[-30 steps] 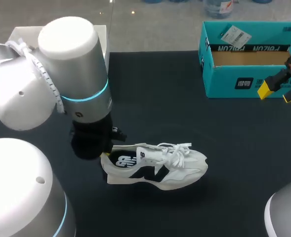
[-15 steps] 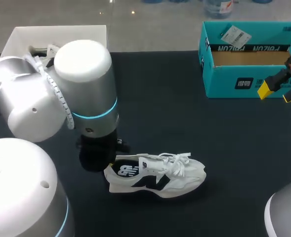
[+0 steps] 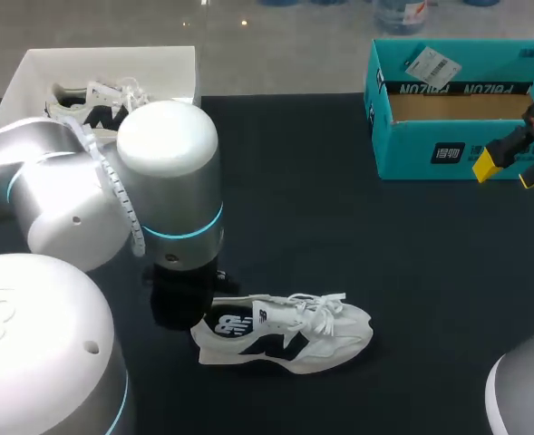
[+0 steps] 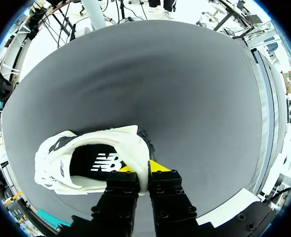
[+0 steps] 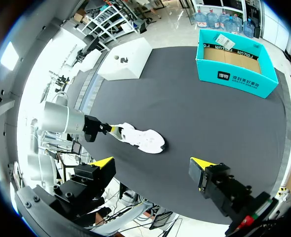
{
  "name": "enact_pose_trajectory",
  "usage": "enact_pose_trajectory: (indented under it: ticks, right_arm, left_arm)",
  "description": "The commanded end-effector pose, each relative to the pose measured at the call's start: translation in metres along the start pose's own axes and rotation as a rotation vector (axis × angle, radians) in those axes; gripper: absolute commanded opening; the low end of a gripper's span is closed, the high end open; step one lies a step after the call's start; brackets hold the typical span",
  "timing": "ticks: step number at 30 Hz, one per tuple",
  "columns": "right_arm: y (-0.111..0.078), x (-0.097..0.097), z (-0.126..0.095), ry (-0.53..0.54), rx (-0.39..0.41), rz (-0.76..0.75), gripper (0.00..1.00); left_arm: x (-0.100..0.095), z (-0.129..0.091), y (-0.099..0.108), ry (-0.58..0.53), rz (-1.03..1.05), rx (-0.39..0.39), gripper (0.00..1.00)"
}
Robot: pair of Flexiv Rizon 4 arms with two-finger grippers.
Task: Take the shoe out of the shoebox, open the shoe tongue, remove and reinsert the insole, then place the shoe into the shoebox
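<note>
A white sneaker with black side panels stands on its sole on the dark table, toe pointing right. My left gripper is shut on the heel collar, one yellow tip inside the shoe and one outside. In the head view the left wrist hides those fingers. The black insole shows inside the shoe. The teal shoebox stands open at the back right, brown inside. My right gripper hovers open in front of the box, holding nothing; from it the sneaker lies far ahead.
A white box at the back left holds a second sneaker. A paper tag lies on the teal box's far rim. Bare dark tabletop stretches between the shoe and the shoebox.
My left arm has lowered the sneaker by its heel a little toward the table. The arm now covers less of the white box and its sneaker. The right arm has stayed put.
</note>
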State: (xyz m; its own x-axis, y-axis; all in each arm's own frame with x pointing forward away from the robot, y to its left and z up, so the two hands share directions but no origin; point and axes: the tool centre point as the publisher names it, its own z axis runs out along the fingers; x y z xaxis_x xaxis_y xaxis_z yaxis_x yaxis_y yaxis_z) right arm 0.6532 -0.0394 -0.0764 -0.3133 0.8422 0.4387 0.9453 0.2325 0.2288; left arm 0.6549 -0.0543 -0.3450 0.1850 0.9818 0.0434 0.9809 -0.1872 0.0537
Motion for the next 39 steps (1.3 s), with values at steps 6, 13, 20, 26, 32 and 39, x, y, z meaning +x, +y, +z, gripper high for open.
enact_pose_trajectory:
  ticks: [6,13,20,26,32,39]
  right_arm:
    - [0.003,0.0,0.0,0.0,0.006,0.001,1.0]
    - [0.003,0.0,0.0,0.0,0.006,0.001,1.0]
    - [0.003,0.0,0.0,0.0,0.006,0.001,1.0]
    - [0.003,0.0,0.0,0.0,0.006,0.001,1.0]
    - [0.003,0.0,0.0,0.0,0.006,0.001,1.0]
    - [0.003,0.0,0.0,0.0,0.006,0.001,1.0]
  left_arm:
    - [0.004,-0.029,0.001,-0.027,-0.03,-0.02,1.0]
    - [0.041,-0.072,0.009,-0.175,-0.119,0.033,1.0]
    - [0.104,-0.077,0.003,-0.358,-0.316,0.152,1.0]
    - [0.136,-0.075,-0.026,-0.395,-0.485,0.147,1.0]
    - [0.136,-0.075,-0.026,-0.395,-0.485,0.147,1.0]
    - [0.136,-0.075,-0.026,-0.395,-0.485,0.147,1.0]
